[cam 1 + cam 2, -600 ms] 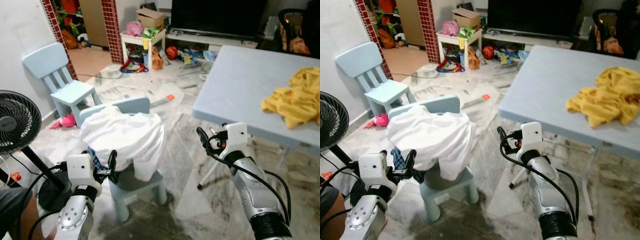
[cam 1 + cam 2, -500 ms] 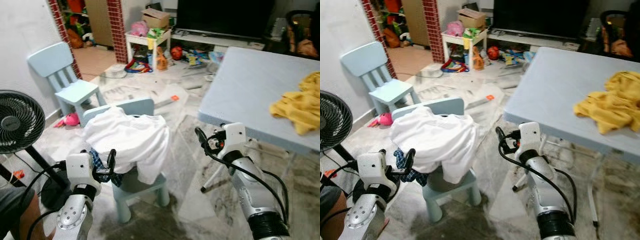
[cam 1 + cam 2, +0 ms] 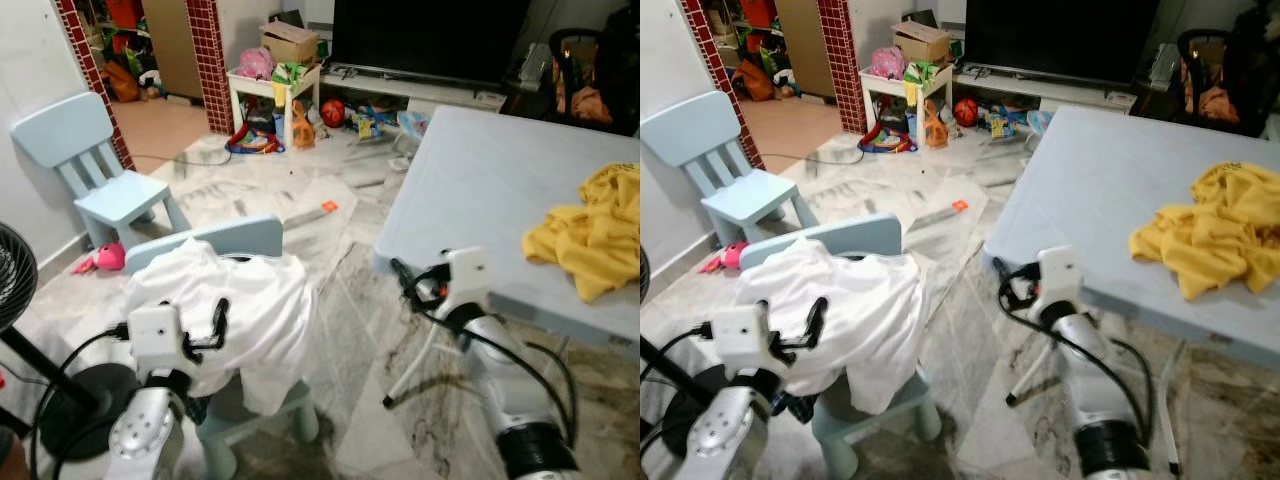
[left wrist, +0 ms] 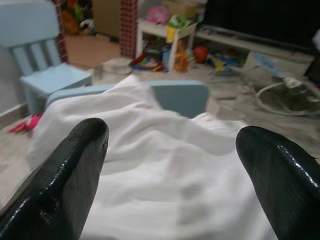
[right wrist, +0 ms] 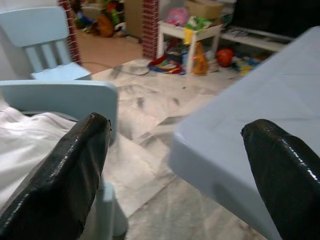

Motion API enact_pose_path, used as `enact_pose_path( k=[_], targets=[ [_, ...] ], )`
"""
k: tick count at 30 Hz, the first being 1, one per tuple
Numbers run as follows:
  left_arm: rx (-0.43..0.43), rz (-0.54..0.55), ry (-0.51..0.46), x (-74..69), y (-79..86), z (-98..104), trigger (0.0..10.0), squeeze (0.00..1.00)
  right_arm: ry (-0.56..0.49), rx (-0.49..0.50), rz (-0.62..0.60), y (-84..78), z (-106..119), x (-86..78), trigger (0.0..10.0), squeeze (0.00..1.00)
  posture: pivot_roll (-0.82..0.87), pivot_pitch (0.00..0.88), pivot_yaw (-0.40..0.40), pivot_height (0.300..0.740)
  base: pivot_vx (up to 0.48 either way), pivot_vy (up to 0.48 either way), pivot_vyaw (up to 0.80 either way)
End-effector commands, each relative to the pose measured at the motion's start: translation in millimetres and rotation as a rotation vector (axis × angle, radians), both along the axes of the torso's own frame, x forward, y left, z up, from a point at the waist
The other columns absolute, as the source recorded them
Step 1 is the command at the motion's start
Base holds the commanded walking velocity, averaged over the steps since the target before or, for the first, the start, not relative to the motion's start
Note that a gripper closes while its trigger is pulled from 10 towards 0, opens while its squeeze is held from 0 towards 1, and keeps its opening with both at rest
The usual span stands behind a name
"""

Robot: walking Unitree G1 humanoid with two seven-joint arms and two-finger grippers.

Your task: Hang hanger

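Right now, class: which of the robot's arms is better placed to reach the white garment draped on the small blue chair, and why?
Left, probably. The left gripper is open and faces the white garment, which lies close ahead in its wrist view. The right gripper is held beside the table corner, farther off.

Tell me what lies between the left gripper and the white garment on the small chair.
Nothing visible does. The left gripper, jaws open, is raised right before the white garment heaped on the near blue chair, with open air between them in the left wrist view. No hanger can be made out in these pictures.
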State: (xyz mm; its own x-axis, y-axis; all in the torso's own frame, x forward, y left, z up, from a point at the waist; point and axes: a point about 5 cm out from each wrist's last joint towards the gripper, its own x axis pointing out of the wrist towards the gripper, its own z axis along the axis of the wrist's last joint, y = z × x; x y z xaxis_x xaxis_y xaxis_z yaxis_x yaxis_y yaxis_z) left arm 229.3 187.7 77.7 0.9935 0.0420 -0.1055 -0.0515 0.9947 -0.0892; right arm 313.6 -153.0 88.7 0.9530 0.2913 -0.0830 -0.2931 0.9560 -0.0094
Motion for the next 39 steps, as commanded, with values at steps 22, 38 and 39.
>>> enact_pose_path(
  k=[22,38,39],
  targets=[
    [0.011,0.010,0.011,2.9,-0.9,0.3,10.0,0.00,-0.014,-0.017,0.000,-2.7,4.8,3.4,10.0,0.00,0.04,0.000,-0.050,0.740,0.000,0.235,0.00],
    [-0.003,0.035,-0.056,8.0,4.0,13.0,10.0,0.00,-0.015,-0.025,0.005,-3.8,5.4,4.2,10.0,0.00,0.04,0.000,-0.052,0.740,0.047,0.000,0.00],
    [-0.005,0.034,-0.055,7.8,3.7,12.9,10.0,0.00,-0.014,-0.026,0.008,-3.4,5.2,4.3,10.0,0.00,0.04,0.000,-0.052,0.740,0.277,0.000,0.00]
  ],
)
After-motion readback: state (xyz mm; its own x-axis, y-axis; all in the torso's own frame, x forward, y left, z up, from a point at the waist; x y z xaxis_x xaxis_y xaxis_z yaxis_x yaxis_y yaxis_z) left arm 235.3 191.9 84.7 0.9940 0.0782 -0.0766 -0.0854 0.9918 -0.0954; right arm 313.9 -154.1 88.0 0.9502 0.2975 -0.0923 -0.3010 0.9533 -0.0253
